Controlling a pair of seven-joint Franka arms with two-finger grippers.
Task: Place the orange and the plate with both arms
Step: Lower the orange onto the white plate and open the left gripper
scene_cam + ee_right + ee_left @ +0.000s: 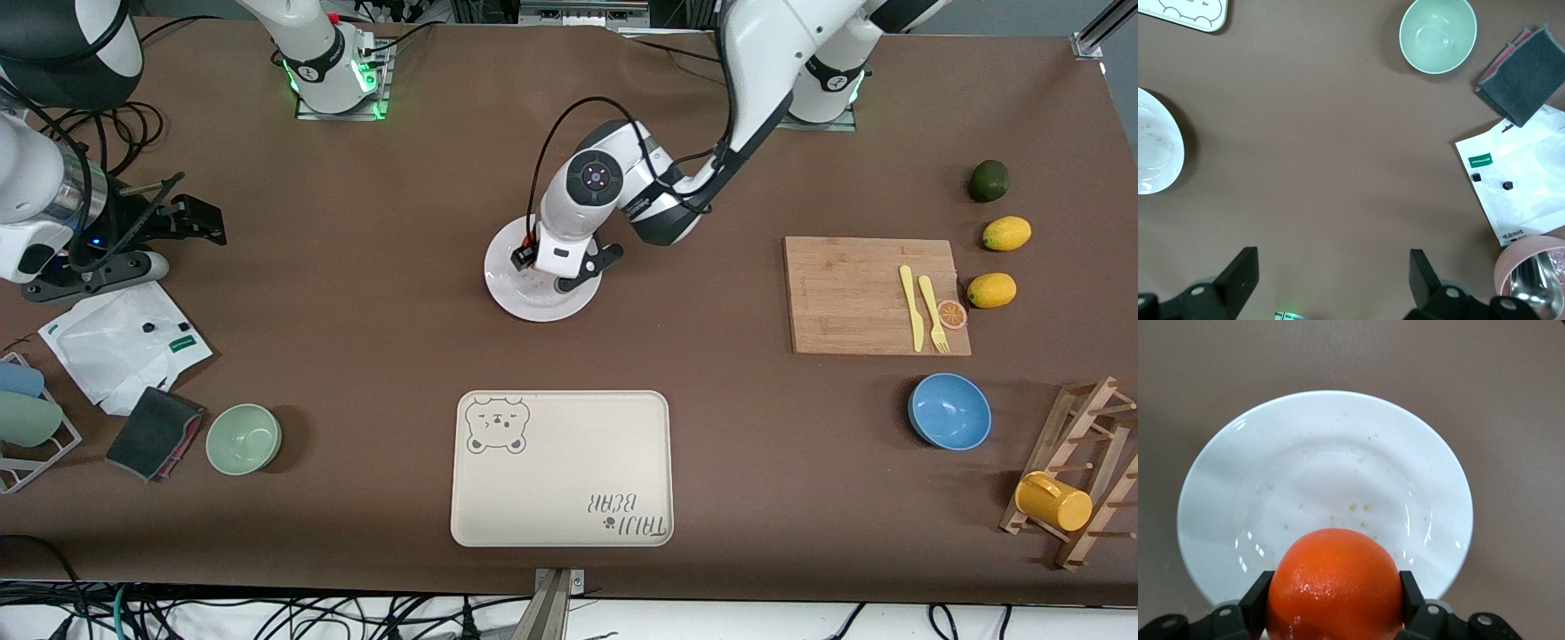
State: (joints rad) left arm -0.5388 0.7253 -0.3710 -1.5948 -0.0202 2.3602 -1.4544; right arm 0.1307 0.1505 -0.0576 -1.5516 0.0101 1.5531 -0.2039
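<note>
The white plate [524, 307] lies at the middle of the table, farther from the front camera than the bear tray. My left gripper [558, 267] is low over the plate and hides the orange in the front view. In the left wrist view my left gripper [1335, 597] is shut on the orange [1335, 583], one finger on each side, over the plate [1325, 453] near its rim. I cannot tell whether the orange touches the plate. My right gripper [191, 218] waits open and empty over bare table at the right arm's end; it also shows in the right wrist view [1331, 263]. The plate's edge [1155, 153] shows there too.
A beige bear-print tray [560, 467] lies near the front edge. A green bowl [244, 438], a dark cloth [153, 434] and a white bag [124, 342] lie toward the right arm's end. A cutting board [867, 293], lemons [991, 290], a blue bowl [949, 411] and a wooden rack [1080, 471] are toward the left arm's end.
</note>
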